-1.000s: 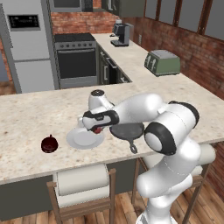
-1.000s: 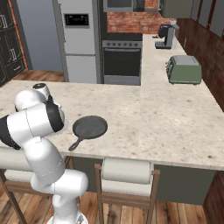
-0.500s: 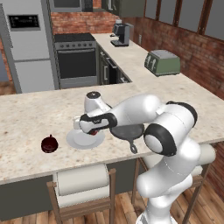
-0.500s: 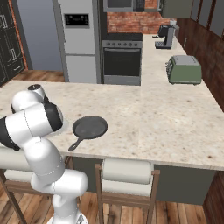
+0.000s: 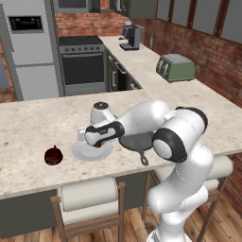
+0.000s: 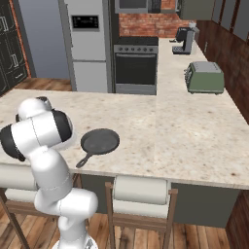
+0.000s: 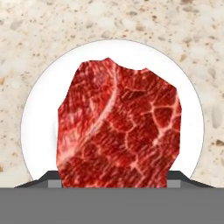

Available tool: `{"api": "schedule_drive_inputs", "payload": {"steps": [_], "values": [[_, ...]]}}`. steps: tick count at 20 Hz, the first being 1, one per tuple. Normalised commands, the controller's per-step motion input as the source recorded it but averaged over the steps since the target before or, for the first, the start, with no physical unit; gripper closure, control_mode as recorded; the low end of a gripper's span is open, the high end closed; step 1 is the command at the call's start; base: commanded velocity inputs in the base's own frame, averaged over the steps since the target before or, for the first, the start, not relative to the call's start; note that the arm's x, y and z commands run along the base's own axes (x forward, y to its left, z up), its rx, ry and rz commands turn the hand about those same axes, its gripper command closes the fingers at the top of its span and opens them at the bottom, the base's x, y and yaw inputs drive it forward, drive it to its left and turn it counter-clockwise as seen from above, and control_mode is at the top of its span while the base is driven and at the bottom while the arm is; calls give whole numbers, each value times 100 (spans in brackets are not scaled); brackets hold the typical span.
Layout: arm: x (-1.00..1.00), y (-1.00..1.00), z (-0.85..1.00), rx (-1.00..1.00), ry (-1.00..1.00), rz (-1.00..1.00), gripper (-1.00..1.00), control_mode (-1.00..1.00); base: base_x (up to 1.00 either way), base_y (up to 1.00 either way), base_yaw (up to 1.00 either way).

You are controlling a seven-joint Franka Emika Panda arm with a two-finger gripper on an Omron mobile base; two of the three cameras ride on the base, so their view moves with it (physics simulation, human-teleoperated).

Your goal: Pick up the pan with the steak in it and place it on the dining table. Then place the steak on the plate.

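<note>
Pan (image 6: 99, 141) is already on the table (image 5: 28, 127), so it's the steak (image 7: 119, 127) step: gripper (image 5: 96, 142) clamped on it over the plate (image 7: 190, 131). Next: lower, release.

Reaching from the base at the tabletop's near edge, upper arm rising, forearm stretching left and low over the top. Pointing the gripper (image 5: 98, 142) downward near the near edge, fingers standing apart and clasping the steak (image 7: 118, 127) between them.
</note>
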Motion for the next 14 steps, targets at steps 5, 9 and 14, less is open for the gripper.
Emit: {"api": "schedule_drive_inputs", "payload": {"steps": [5, 9, 14], "values": [[20, 21, -21, 0, 0, 0, 100, -100, 0, 0, 0], [16, 16, -23, -3, 0, 0, 100, -100, 0, 0, 0], [7, 9, -18, -2, 0, 0, 100, -100, 0, 0, 0]]}}
